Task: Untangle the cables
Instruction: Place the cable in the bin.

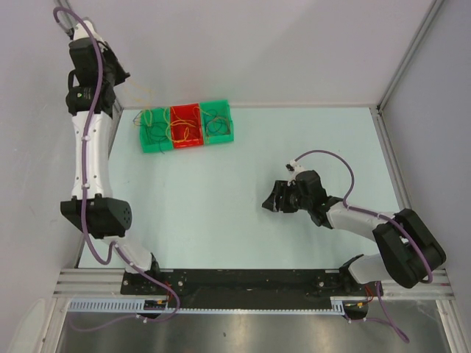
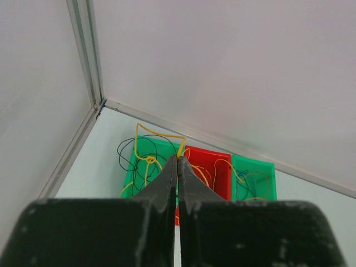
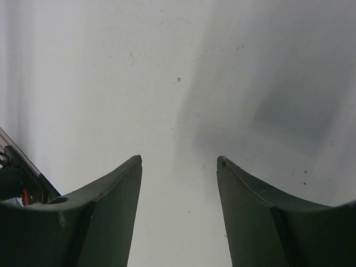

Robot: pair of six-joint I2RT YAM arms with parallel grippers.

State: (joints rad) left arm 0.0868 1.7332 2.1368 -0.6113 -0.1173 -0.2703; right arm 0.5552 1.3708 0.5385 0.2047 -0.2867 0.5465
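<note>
Thin cables lie curled in three small bins at the back of the table: black and yellow ones in the left green bin [image 1: 149, 142], yellow and orange ones in the red bin [image 1: 185, 143], dark and orange ones in the right green bin [image 1: 221, 107]. My left gripper [image 1: 129, 79] is raised at the far left corner, shut on a yellow cable [image 2: 161, 133] that rises in a loop from the left green bin [image 2: 129, 181]. In the left wrist view its tips [image 2: 178, 159] pinch that cable. My right gripper [image 1: 271, 198] is open and empty over bare table [image 3: 179, 161], right of the bins.
The red bin [image 2: 218, 173] and right green bin [image 2: 266, 169] also show in the left wrist view. White walls with aluminium corner posts [image 2: 88, 61] close in the back and left. A frame rail [image 1: 401, 158] runs along the table's right edge.
</note>
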